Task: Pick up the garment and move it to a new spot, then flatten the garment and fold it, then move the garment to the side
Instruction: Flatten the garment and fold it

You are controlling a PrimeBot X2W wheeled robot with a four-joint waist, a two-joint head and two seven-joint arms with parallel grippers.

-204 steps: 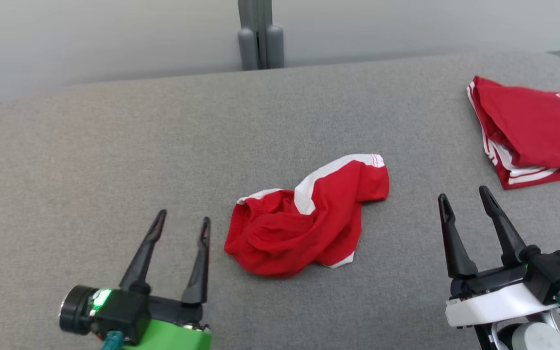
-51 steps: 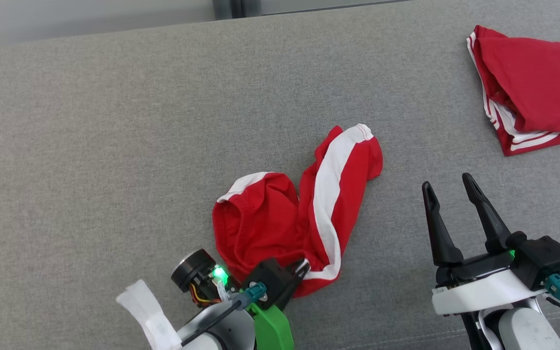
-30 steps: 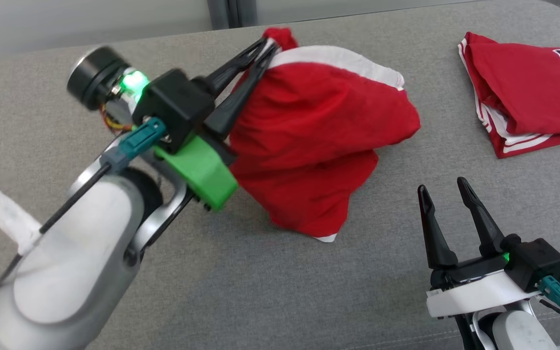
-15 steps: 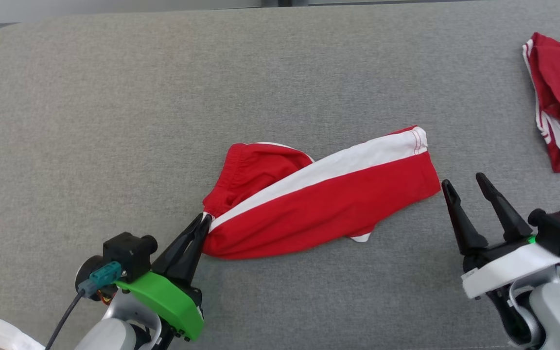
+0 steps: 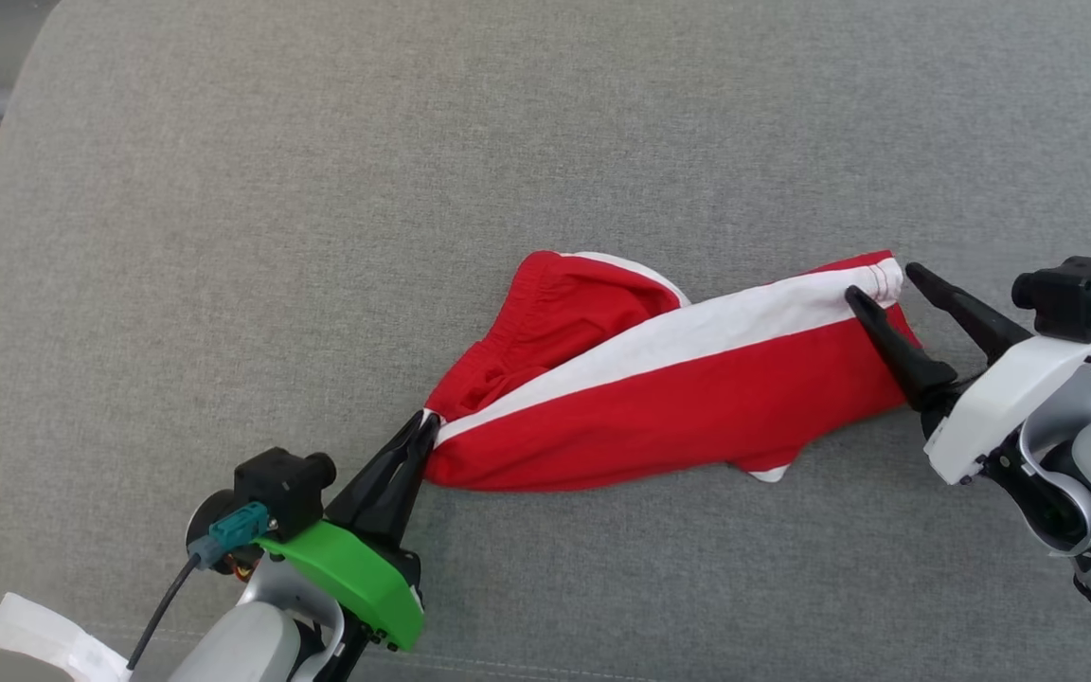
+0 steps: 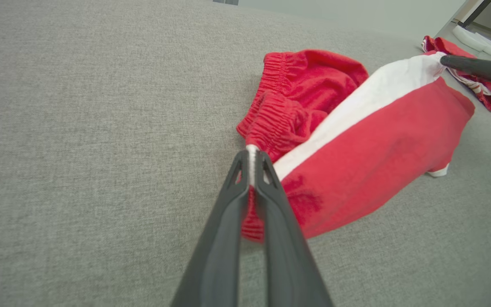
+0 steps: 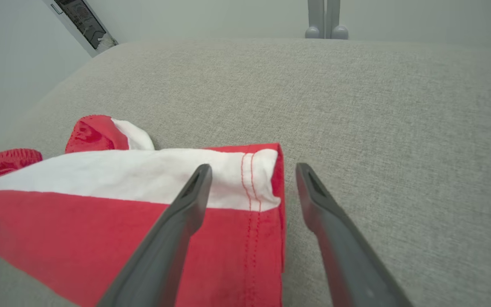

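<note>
Head view shows red shorts with a white stripe, lying stretched out on the grey cushion. The left gripper is pinched tight on the waistband end, with its two fingers pressed together and cloth between them. The right gripper is spread wide at the leg hem — one finger sits over the shorts, the other over bare cushion. A second red garment lies well apart from the shorts.
</note>
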